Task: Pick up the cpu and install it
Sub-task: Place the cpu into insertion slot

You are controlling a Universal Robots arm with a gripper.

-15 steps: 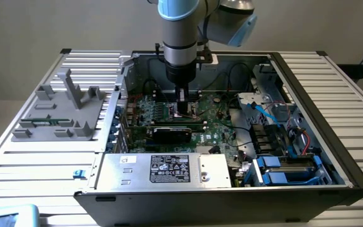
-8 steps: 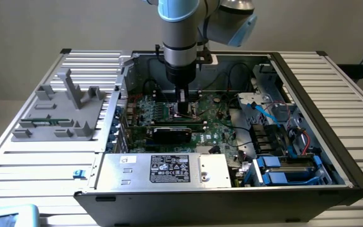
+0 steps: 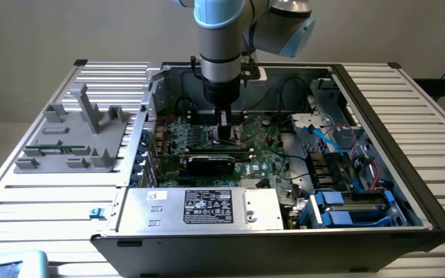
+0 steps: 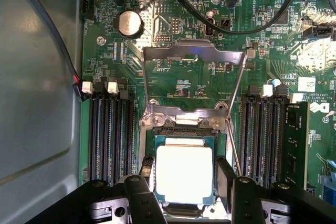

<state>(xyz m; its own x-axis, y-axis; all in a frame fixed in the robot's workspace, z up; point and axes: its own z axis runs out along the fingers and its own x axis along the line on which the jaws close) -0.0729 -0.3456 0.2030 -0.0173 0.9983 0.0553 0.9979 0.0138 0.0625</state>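
Bench: slatted metal table [image 3: 427, 116]. At the exterior view's left stands a grey plastic fixture [image 3: 72, 136] with upright posts; a thin green strip [image 3: 53, 149] lies in one of its slots, too small to identify. Centre: an open computer case [image 3: 284, 252] lying on its side, holding the green motherboard [image 3: 265, 156]. A black expansion card [image 3: 218, 163] stands in it, and a silver power supply [image 3: 199, 207] sits along the near wall. The arm reaches straight down into the case, gripper [image 3: 224, 138] low over the board just behind the card. Wrist view: the socket [image 4: 181, 121] has its metal load plate [image 4: 194, 53] swung up and open. The cpu [image 4: 184, 174] lies flat, silver top up, within the socket's frame. The two dark fingers [image 4: 224, 174] stand close against opposite edges of the chip, jaws held about chip-width and gripping it. I cannot tell whether it is fully seated. Black memory slots [image 4: 110, 129] flank the socket on both sides; a coin cell [image 4: 128, 23] sits further up the board. At the exterior view's right, inside the case: blue drive caddies [image 3: 346, 211] and loose cabling [image 3: 323, 139].
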